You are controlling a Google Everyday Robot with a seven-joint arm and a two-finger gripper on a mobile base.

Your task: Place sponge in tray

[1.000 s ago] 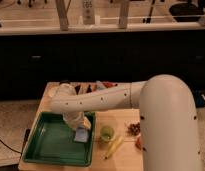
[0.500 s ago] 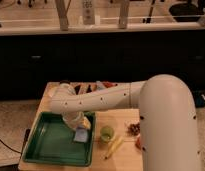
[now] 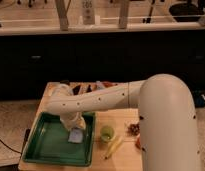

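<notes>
The pale blue-grey sponge (image 3: 76, 136) is inside the dark green tray (image 3: 43, 147), near its right rim. My gripper (image 3: 72, 124) is directly above the sponge, at the end of the white arm that reaches in from the right. The gripper covers the sponge's top edge. I cannot tell whether the sponge rests on the tray floor or hangs just above it.
A green cup (image 3: 107, 132) stands on the wooden table (image 3: 118, 120) just right of the tray. A yellow banana lies in front of it. Small objects lie along the table's back edge (image 3: 88, 88) and a dark reddish item (image 3: 133, 129) at the right.
The gripper and the sponge have moved slightly left.
</notes>
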